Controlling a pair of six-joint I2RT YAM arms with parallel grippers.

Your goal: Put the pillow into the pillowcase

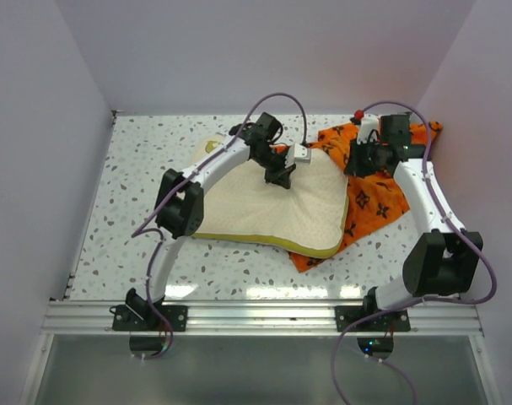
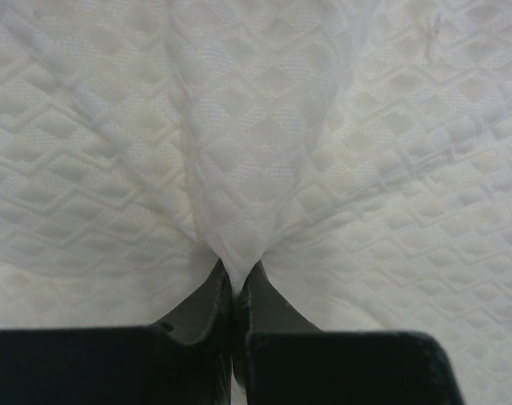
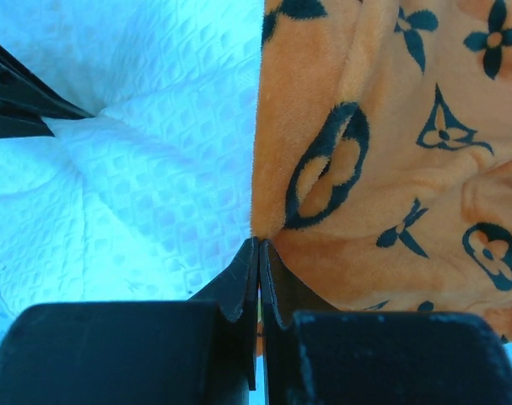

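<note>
"Top external first — where was the pillow [image 1: 264, 207]?"

"I saw it lying flat on the speckled table [image 1: 137, 194], about mid-table, with its yellow band [image 1: 264, 242] along the near edge. The pillowcase [image 1: 375, 202] lay crumpled against its right side. Orange showed from under the pillow's near right corner, so that corner rested on the case."

"Was any of the pillow inside the case?"

"I couldn't tell from that view."

"And the left tool [image 2: 236, 277]?"

"Clenched. In the left wrist view I had its fingers pressed together on a pinch of the pillow's quilted cover, and a raised ridge of white fabric ran into the tips. From above, it sat on the far part of the pillow."

"The right tool [image 3: 260, 251]?"

"Also clenched — on orange fabric. In the right wrist view the tips met on a fold at the pillowcase's edge, right where orange touched white. The left tool's dark fingers showed at the upper left of that view, on their own pucker of pillow, apart from the right tool."
</note>
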